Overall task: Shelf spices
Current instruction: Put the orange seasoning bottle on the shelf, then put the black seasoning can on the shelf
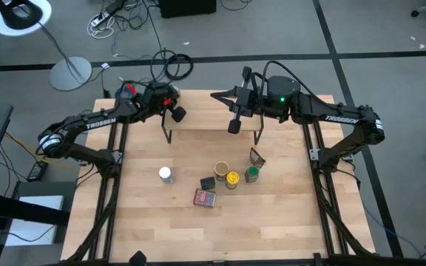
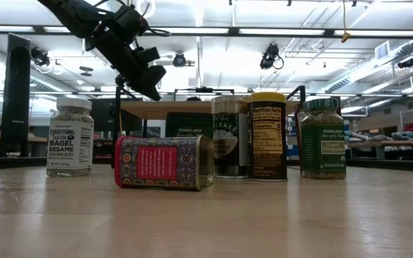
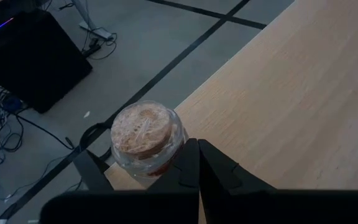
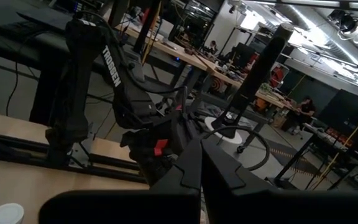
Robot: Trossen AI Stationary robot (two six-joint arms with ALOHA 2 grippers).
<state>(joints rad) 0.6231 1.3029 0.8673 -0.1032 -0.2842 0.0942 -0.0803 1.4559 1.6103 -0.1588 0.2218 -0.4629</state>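
Note:
A small tan-capped jar (image 3: 145,134) stands upright at the corner of a light wooden board in the left wrist view. My left gripper (image 3: 197,167), shut, is right beside it, at the shelf's (image 1: 205,125) left end (image 1: 176,113). My right gripper (image 1: 234,124) hangs shut and empty above the shelf's middle. Several spices rest on the table nearer the front: a white-lidded jar (image 1: 166,174), a red tin (image 2: 165,163) lying on its side, a brown canister (image 2: 229,136), a yellow-lidded jar (image 2: 267,136) and a green jar (image 2: 323,138). My left gripper's shut fingers (image 3: 185,163) stand low beside the small jar's glass side (image 3: 166,158), slanting down at it. I cannot tell whether they touch it. The jar stands upright on the board.
A dark tin (image 1: 208,182) sits among the jars, and another dark piece (image 1: 257,157) leans near the shelf's right leg. The shelf's black legs (image 1: 167,134) stand near the table's far edge. Bare table lies toward the near edge (image 1: 213,236).

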